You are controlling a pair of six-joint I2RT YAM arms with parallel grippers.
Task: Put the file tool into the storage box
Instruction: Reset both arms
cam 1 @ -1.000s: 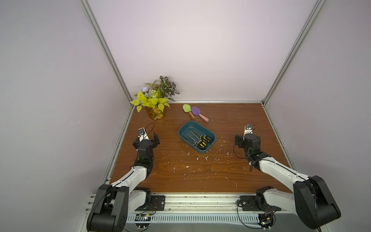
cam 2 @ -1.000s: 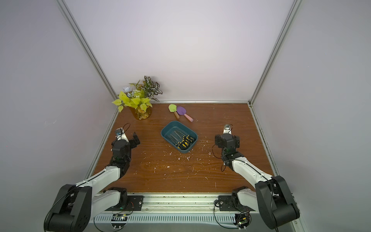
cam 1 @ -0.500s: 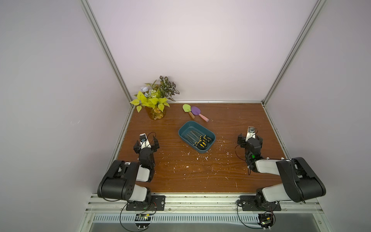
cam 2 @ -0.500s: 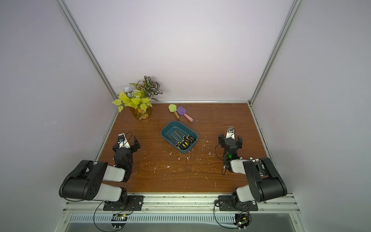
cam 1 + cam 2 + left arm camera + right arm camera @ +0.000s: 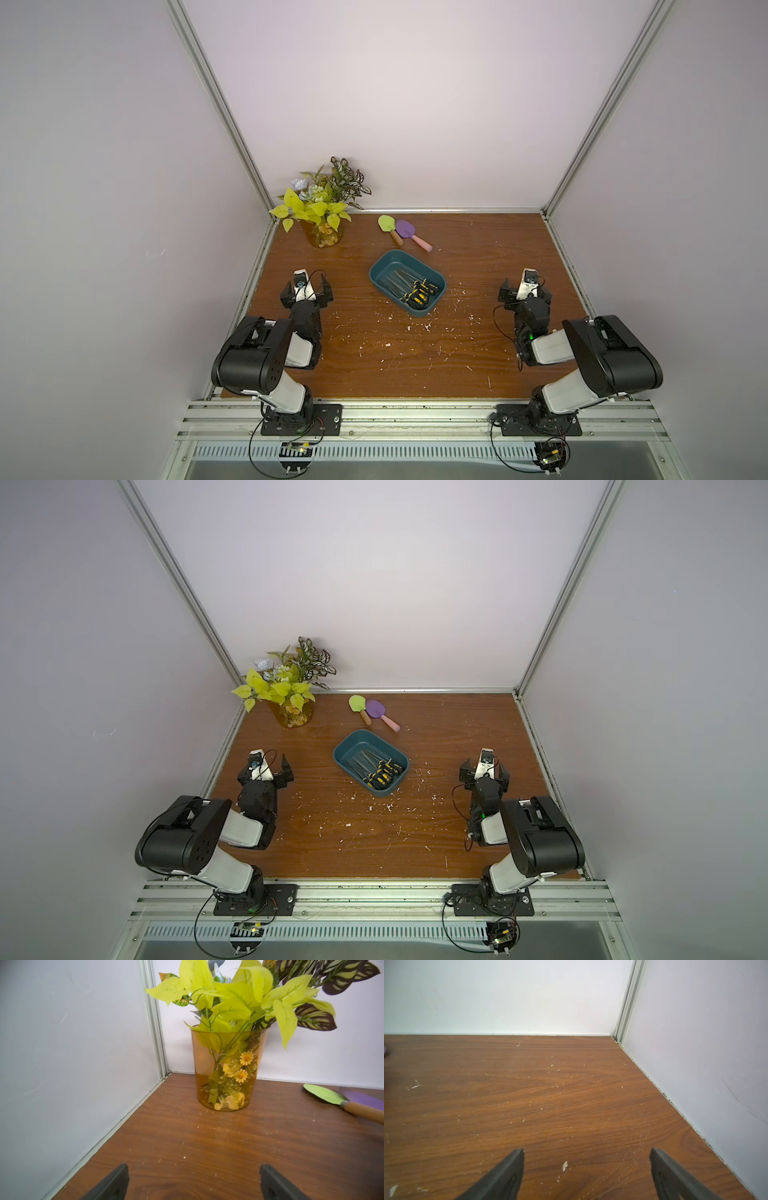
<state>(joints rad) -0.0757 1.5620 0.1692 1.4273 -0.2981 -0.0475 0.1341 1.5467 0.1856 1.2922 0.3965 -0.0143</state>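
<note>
A: Checked left gripper (image 5: 194, 1167) on wrist cam: found jaws spread wide, nothing pinched. Faced amber vase (image 5: 224, 1076), green trowel (image 5: 324, 1095) beside it.
B: Found right gripper (image 5: 586, 1152) likewise spread and empty, over table (image 5: 550, 1095) near the wall corner.
A: Spotted storage box (image 5: 395, 266) on neither wrist cam. Caught only in both top views: mid-table, between the arms, well apart from both grippers.
B: Confirmed. Saw black-and-yellow files (image 5: 417, 291) lying inside, handles toward the near end.
</note>
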